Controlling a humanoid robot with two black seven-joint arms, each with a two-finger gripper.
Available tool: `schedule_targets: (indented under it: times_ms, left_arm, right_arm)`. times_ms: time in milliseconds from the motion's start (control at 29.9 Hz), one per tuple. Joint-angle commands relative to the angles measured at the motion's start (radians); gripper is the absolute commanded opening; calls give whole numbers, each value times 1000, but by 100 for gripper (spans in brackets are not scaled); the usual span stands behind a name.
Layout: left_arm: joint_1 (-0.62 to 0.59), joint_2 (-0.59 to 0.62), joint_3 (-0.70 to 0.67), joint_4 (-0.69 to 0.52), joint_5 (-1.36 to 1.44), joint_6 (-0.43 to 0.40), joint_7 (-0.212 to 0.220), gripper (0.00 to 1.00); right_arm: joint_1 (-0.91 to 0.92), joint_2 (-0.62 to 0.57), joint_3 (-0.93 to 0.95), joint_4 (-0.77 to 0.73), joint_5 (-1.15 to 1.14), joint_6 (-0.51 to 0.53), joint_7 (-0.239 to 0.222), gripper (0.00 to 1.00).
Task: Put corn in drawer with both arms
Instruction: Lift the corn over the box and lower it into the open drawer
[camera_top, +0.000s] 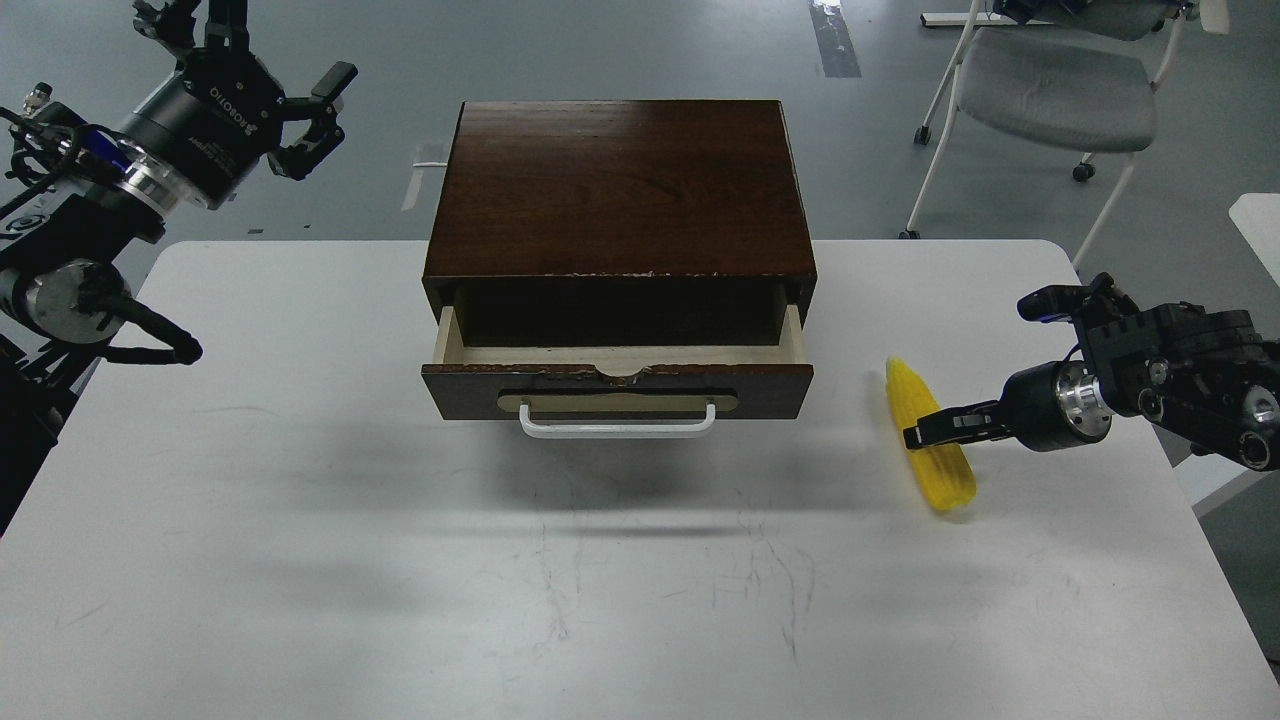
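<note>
Nearest us the white table (620, 600) is scuffed with faint grey marks. Further in, right of the box (618, 190), lies the corn (945, 470), flat on the table with its pointed end toward the far side and its blunt end toward us. It sits well apart from the box, level with the drawer front.

Our right gripper (925, 432) reaches in from the right and lies across the corn's middle. We see one dark finger (950, 424) over the cob; the other is not visible, so we cannot tell whether the gripper is closed on the corn or only resting against it.

The drawer (618, 388) stands pulled partly out of the box toward us, its pale inside showing as a narrow strip behind the dark front. Its white handle (617, 428) faces us.

Further back, left of the box and raised above the table's far edge, our left gripper (305, 120) holds nothing, its fingers (332, 85) spread wide.

Behind the box, to its right, a grey chair (1050, 85) stands on the floor.
</note>
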Motion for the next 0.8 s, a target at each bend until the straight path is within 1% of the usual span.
schedule_targets:
  times_ms: [0,167,234,368,435,501,568,602,635,702,769]
  left_arm:
    - [-1,-1,0,0,0,1,0,98]
    - [-3,1,-1,-2,0,-1,-1,98]
    - [-6,4,-11,-2,0,-1,2,98]
    - [-8,4,-28,-2,0,-1,5,98]
    - [-9,4,-28,-2,2,-11,5,98]
    - [-9,5,-29,-2,0,-23,6,98]
    - [-11,8,-29,-2,0,-27,6,98]
    - [-11,14,-29,-2,0,-27,6,98]
    - [-9,19,-29,-2,0,-28,6,98]
    - [-11,19,-29,-2,0,-28,6,98]
    - [-11,19,-29,-2,0,-28,6,98]
  right_arm:
    - [45,-41,0,27,2,0,-1,0]
    - [133,-100,3,93,7,0,-1,0]
    - [241,-149,12,132,8,0,-1,0]
    - [409,-149,5,175,3,0,2,0]
    - [528,-102,-3,176,-3,0,2,0]
    - [591,-30,-30,176,-9,0,2,0]
    - [639,12,-61,176,-23,0,2,0]
    - [680,59,-90,178,-42,0,2,0]
    - [709,114,-118,179,-73,0,2,0]
    - [742,187,-165,189,-137,0,2,0]
    - [760,224,-187,204,-186,0,2,0]
